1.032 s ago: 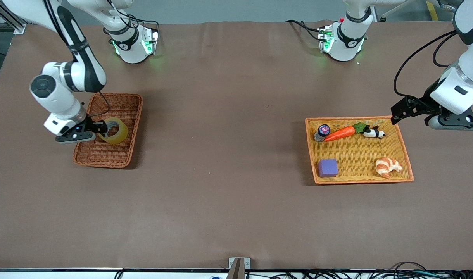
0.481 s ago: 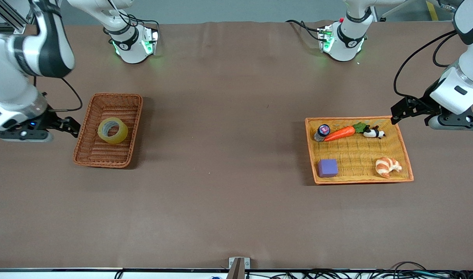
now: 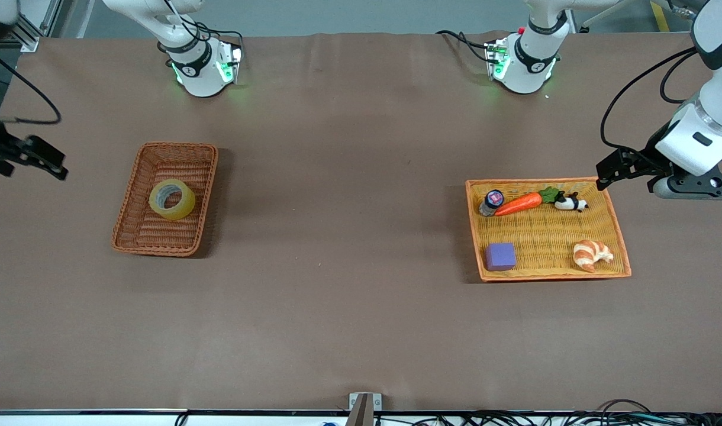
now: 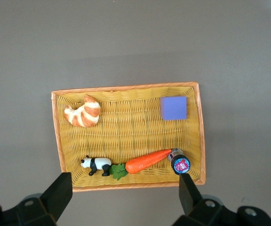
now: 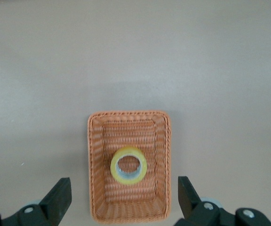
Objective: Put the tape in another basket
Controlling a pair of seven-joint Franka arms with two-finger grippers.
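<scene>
A: Lying flat, the tape [image 3: 171, 199] sits inside the reddish-brown wicker basket [image 3: 137, 238], toward the right arm's end of the bench [image 3: 337, 296]. Hole faces up; grey core visible. Nothing else in that basket.

B: Right gripper [image 3: 38, 158]?

A: Up in the air at the bench edge at the right arm's end, apart from the basket. Its wrist view shows the jaws spread wide, nothing between them, with the basket and tape below.

B: Left gripper [image 3: 609, 168]?

A: Hangs over the corner of the orange-yellow wicker tray [image 3: 550, 273] at the left arm's end, on the side toward the robot bases. Jaws spread, empty. That arm waits.

B: Tray contents?

A: Purple cube [image 3: 500, 256] and toy croissant [image 3: 592, 253] along the edge nearer the front camera. Along the edge nearer the bases: small bottle with a dark cap [image 3: 491, 202], toy carrot [image 3: 522, 203], toy panda [image 3: 570, 203], in a row, the bottle touching the carrot's tip.
</scene>
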